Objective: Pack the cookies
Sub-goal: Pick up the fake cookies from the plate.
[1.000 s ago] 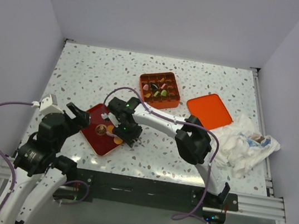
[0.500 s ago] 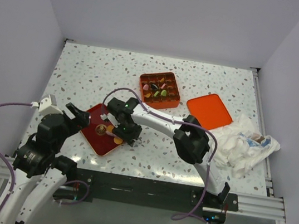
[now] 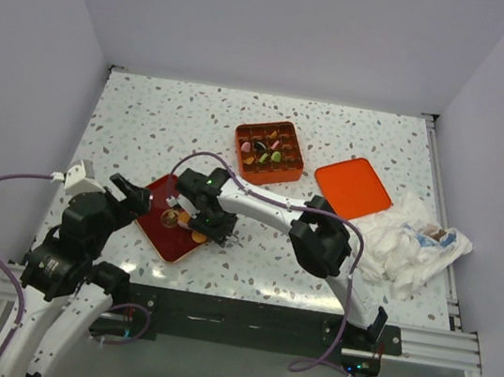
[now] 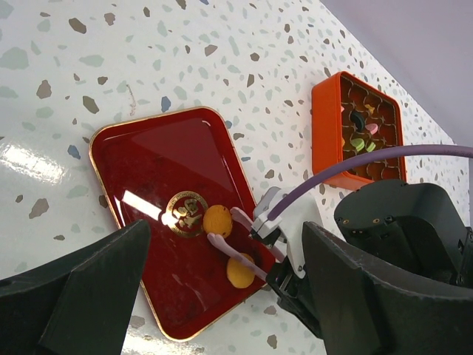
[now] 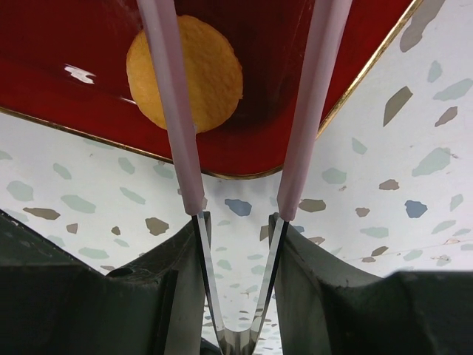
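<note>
Two orange cookies lie on the red tray (image 4: 155, 163), one (image 4: 217, 220) beside its gold emblem and one (image 4: 240, 271) nearer the tray's corner. My right gripper (image 3: 210, 224) is shut on pink-tipped tweezers (image 4: 247, 255), whose arms stand apart over the tray. One tine crosses the near cookie (image 5: 185, 74); the other cookie sits between the tine tips. The orange grid box (image 3: 269, 151) holds several mixed-colour cookies. My left gripper (image 3: 129, 197) hovers open at the tray's left edge, holding nothing.
The orange box lid (image 3: 353, 186) lies flat to the right of the box. A crumpled white cloth (image 3: 410, 241) sits at the table's right edge. A purple cable (image 4: 384, 157) from the right arm arches over the tray.
The right arm has crept left over the tray, carrying the tweezers toward the orange cookies, and the tines have drawn slightly closer. The left arm has stayed put.
</note>
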You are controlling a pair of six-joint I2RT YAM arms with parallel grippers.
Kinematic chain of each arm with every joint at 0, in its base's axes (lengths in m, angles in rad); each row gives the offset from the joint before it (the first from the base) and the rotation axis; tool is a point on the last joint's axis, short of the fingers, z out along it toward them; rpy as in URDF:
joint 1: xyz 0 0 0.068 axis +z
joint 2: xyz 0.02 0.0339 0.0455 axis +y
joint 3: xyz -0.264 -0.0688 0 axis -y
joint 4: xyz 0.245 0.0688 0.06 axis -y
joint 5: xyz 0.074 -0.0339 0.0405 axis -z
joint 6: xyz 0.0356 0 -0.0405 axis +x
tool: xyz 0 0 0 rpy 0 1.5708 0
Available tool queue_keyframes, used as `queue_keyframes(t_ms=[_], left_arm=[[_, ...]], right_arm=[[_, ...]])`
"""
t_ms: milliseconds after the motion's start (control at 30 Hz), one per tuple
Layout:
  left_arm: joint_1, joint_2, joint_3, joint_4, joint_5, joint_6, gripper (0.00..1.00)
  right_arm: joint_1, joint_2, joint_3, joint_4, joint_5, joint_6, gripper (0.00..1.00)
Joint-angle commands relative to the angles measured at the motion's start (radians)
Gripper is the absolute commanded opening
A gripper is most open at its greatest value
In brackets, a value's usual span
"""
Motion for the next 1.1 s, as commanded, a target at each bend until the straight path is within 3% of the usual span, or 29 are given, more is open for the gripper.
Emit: queue_keyframes(t_ms=[0,667,1067], left_arm=[[-0.004,-0.011,-0.008,0.03,-0.004,0.01,0.88],[-0.004,-0.017,-0.008,0.03,-0.004,0.01,0.89],[-0.004,-0.006,-0.008,0.043,0.004,0.019,0.89]], right_arm=[[0.006,-0.017,0.038,0.008,0.027,-0.016,0.35],[-0.001,-0.057,0.081,-0.003,-0.013,-0.068,0.25],[-0.014,-0.195,-0.048,0.057,-0.096,-0.138,0.24]])
